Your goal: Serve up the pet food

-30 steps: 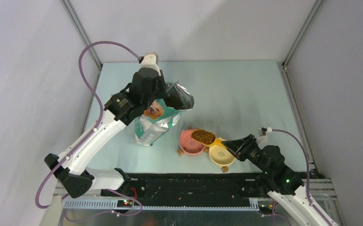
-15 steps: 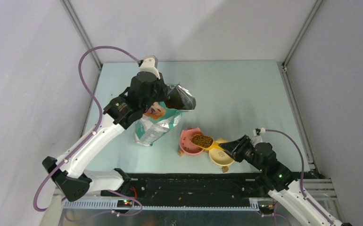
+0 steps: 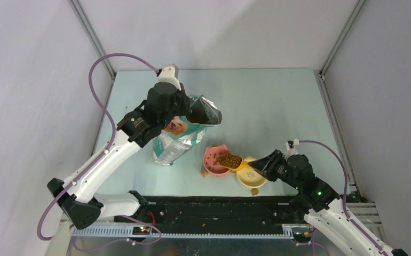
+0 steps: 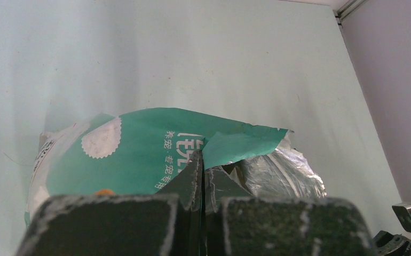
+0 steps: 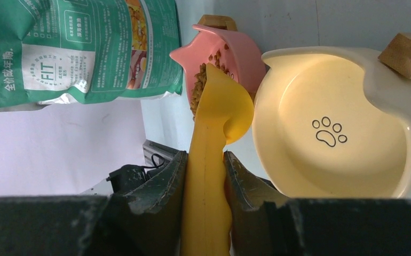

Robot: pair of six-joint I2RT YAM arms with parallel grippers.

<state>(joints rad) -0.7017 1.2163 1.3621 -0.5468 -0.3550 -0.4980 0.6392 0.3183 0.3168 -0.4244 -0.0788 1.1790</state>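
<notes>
Since a second ago the right end effector [image 3: 255, 164] has drawn nearer and rolled the yellow-orange scoop [image 3: 242, 164] onto its side over the pink cat-eared bowl [image 3: 213, 163]. Its fingers are clenched on the scoop's handle. Pet food [image 5: 198, 88] clings to the tilted scoop face at the bowl's rim, and a few pellets lie inside. The scoop hides most of that bowl's inside in the wrist view. Just right of it, the yellow bowl [image 5: 353, 96] shows a paw print. The left end effector [image 4: 202, 160] is pinched tight on the torn top edge of the green-white bag [image 3: 175, 141], which stands on the desk [image 3: 267, 101]. From above, the bag's open mouth shows to the right of the gripper, and brown can be made out inside.
</notes>
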